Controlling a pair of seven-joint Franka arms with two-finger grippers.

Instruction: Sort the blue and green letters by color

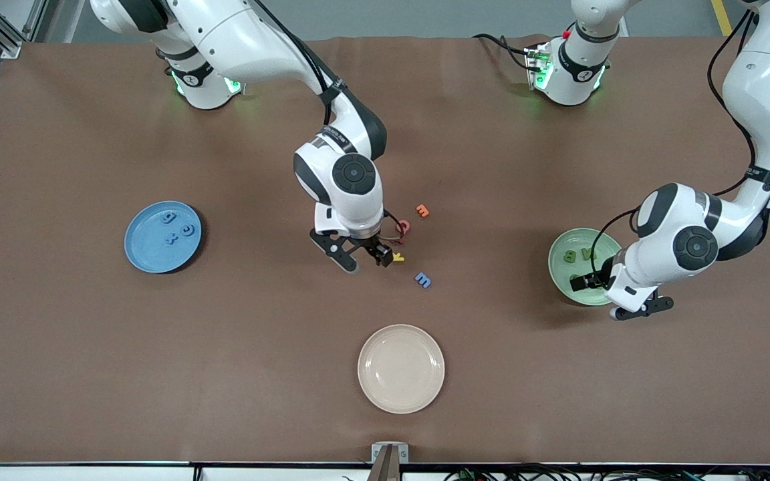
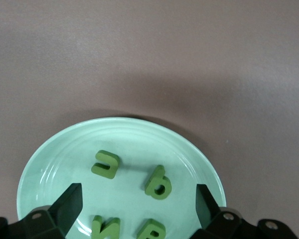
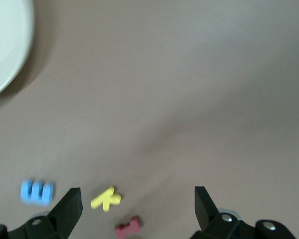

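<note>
Three medium blue letters (image 1: 174,227) are lying on the round blue plate (image 1: 151,257) toward the right arm's end of the table. A fourth blue letter (image 1: 423,280) is lying on the brown table (image 1: 91,347), near the small yellow letter K (image 1: 398,257). The right gripper (image 1: 364,258), fingers spread, is hanging over the table just beside that K. The left gripper (image 1: 615,295), also spread, is hovering over the pale green plate (image 1: 562,277) where olive green letters (image 1: 579,254) are lying. A cream round plate (image 1: 401,368) is sitting nearest the camera.

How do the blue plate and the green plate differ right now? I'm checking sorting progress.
The blue plate holds three blue letters; the green plate holds four green ones. The open left gripper hangs over the green plate; nothing is over the blue plate. Both are round.
</note>
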